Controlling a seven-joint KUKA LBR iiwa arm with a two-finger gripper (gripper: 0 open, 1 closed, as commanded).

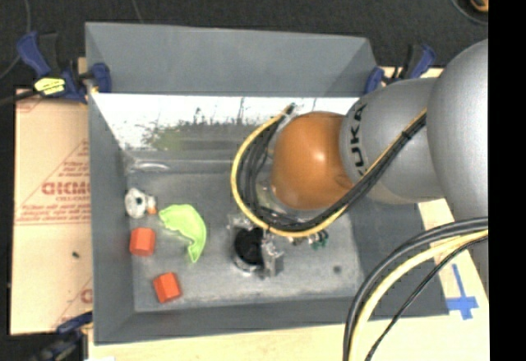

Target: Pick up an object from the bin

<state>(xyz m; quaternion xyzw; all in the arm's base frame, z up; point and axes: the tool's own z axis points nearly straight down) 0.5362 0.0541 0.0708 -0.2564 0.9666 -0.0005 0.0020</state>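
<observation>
Gripper [265, 256] low beside small black round object [244, 246], front middle of bin [222, 63]; grip state unclear.

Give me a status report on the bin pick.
End effector low at front centre of bin. Black round thing beside it, hold unconfirmed. Green crumpled piece lies apart, view's left.

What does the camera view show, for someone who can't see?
A silver robot arm with an orange cover reaches from the right, its gripper low in the middle of a grey bin. To the view's left lie a light green crumpled thing, two orange blocks and a small white-and-orange thing.
</observation>
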